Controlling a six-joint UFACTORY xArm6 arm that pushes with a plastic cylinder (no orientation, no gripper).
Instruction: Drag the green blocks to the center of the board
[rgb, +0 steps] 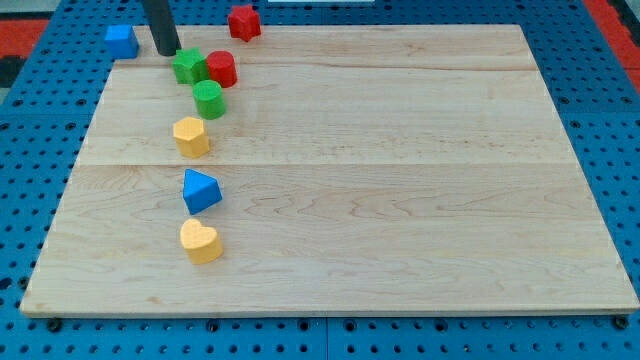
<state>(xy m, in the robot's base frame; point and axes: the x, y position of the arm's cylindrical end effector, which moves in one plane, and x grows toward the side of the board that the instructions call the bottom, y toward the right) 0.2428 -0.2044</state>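
Observation:
Two green blocks sit near the board's top left. A green star-like block (188, 66) touches a red cylinder (221, 68) on its right. A green cylinder (208, 99) stands just below them. My tip (167, 52) is on the board just to the upper left of the green star-like block, very close to it or touching it. The rod rises out of the view's top.
A red block (243, 21) sits at the board's top edge. A blue cube (122, 41) lies off the board's top-left corner. Down the left side stand a yellow block (190, 136), a blue block (200, 190) and a yellow heart (201, 241). The wooden board (400, 180) lies on a blue pegboard.

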